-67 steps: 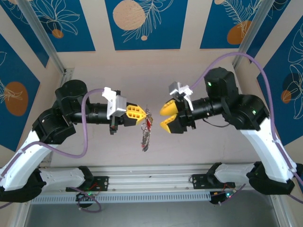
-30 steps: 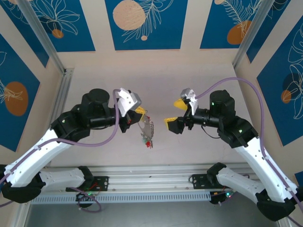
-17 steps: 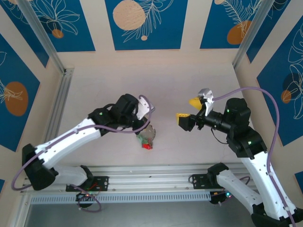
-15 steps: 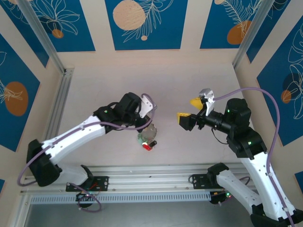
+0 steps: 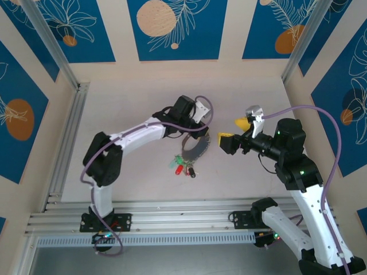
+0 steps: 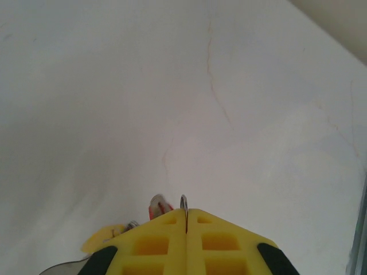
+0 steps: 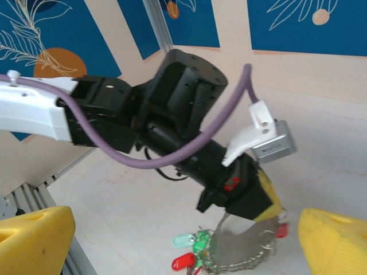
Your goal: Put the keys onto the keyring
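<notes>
Down at the near side, the keys [image 5: 183, 167] sit in a small bunch low over the table [image 5: 132, 91]. We make out green and red heads, but the blades tangle together, and we cannot count them or tell whether they rest on the surface. From the right wrist, the bunch is cut off by the bottom edge of the picture.

Just beyond, the keyring [image 5: 195, 150] runs from the keys up and away to the right. Seen from above, its long axis lies diagonal, near-left to far-right, with the high end at the left pincer [image 6: 186, 220]. From above it reads as a flat grey patch, and we cannot see its open middle.

That pincer is closed tight on the keyring. From the left wrist, a thin metal edge stands upright in the seam between the yellow fingers, with a red key head and a yellow one peeking past them. From above we cannot see its tips.

Right of it, near but apart, the right pincer [image 5: 234, 130] stands wide and holds nothing, its mouth turned toward the keyring.
</notes>
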Tool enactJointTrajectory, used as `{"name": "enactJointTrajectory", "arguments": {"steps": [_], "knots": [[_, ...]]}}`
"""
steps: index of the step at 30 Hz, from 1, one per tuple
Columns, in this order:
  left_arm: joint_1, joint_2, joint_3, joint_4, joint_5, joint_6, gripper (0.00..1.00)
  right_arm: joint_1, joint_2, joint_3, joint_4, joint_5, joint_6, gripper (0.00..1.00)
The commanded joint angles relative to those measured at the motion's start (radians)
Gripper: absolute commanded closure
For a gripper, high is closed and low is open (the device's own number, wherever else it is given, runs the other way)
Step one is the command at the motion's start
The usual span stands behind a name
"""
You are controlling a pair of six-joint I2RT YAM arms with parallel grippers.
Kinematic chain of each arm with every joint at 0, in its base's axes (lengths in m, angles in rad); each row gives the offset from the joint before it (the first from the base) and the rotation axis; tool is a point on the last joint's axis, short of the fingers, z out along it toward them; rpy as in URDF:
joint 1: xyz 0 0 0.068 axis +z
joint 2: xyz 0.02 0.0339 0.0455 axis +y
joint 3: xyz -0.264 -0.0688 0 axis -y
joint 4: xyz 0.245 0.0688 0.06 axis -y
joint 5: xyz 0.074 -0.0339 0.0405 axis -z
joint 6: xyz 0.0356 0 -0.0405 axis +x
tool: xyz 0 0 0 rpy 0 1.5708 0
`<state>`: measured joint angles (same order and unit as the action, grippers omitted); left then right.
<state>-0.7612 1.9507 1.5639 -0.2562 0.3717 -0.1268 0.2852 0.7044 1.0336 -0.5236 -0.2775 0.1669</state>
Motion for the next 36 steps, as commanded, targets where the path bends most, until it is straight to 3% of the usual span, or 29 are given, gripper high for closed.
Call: {"name": "enactJointTrajectory", "arguments": {"steps": [1,5,6,8,11,12,20,28,36], "knots": [[0.006,0.063,0.087,0.08,0.117,-0.064,1.0,-0.02,-0.025,-0.009,-0.022,0.024,0.019,0.0],[0.004,0.137,0.132,0.043,0.147,-0.086,1.0,-0.043,-0.043,-0.016,-0.018,0.039,0.022,0.0],[0.005,0.139,0.123,0.036,0.136,-0.087,0.95,-0.045,-0.043,-0.018,-0.017,0.036,0.023,0.0],[0.005,0.129,0.097,0.025,0.107,-0.086,0.8,-0.049,-0.042,-0.021,-0.012,0.029,0.026,0.0],[0.012,0.114,0.085,-0.026,0.073,-0.074,0.49,-0.053,-0.039,-0.026,-0.005,0.021,0.03,0.0],[0.012,0.108,0.085,-0.05,0.063,-0.067,0.44,-0.057,-0.037,-0.024,-0.005,0.021,0.031,0.0],[0.016,0.08,0.123,-0.274,-0.031,-0.053,0.44,-0.07,-0.035,-0.03,0.005,0.01,0.038,0.0],[0.018,0.207,0.172,-0.306,-0.003,-0.133,0.44,-0.083,-0.035,-0.031,0.001,-0.002,0.043,0.0],[0.041,0.256,0.128,-0.306,-0.045,-0.11,0.45,-0.086,-0.037,-0.029,-0.008,0.007,0.034,0.0]]}}
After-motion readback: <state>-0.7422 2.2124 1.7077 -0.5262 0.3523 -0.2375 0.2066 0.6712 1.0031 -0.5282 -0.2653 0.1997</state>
